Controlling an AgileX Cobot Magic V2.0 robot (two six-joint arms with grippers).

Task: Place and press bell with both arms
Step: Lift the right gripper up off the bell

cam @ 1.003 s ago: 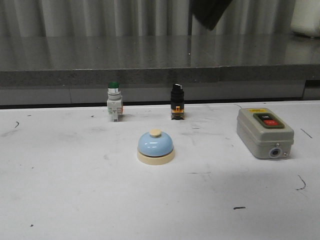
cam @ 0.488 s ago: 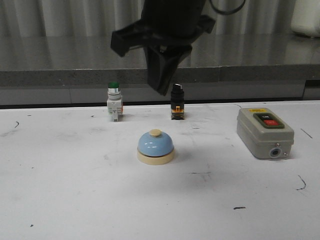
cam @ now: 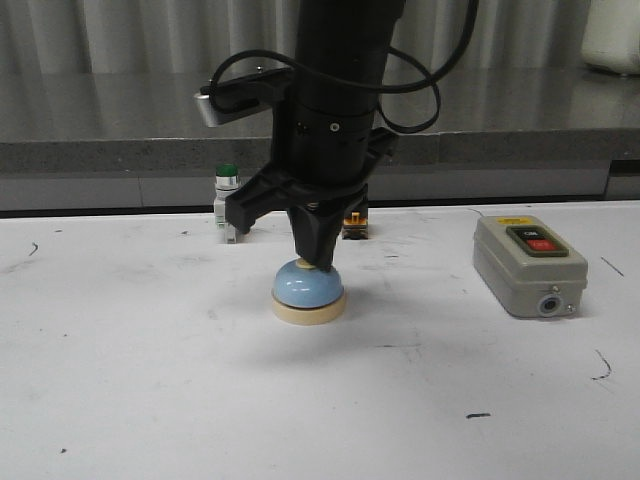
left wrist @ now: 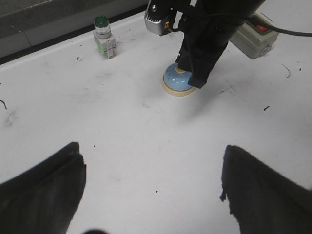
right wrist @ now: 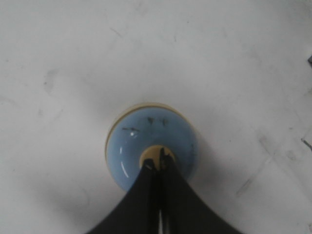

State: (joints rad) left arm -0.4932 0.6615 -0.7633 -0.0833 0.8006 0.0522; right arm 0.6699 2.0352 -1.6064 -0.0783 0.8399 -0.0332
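Note:
The light-blue bell (cam: 305,291) with a cream base stands upright on the white table (cam: 140,380). My right gripper (cam: 320,262) points straight down, shut and empty, its tips on the bell's cream top button (right wrist: 152,156). In the right wrist view the closed gripper (right wrist: 157,164) rests on the button in the middle of the dome (right wrist: 146,131). My left gripper (left wrist: 151,151) is open and empty, held above bare table well short of the bell (left wrist: 174,83). It does not show in the front view.
A green-capped push button (cam: 228,200) stands at the back left. A black selector switch (cam: 352,222) is partly hidden behind my right arm. A grey switch box (cam: 528,265) with red and black buttons sits at the right. A dark ledge (cam: 100,150) runs behind the table.
My right arm has come down from above the table onto the bell. Its shut tips now touch the top button. The bell has stayed in place.

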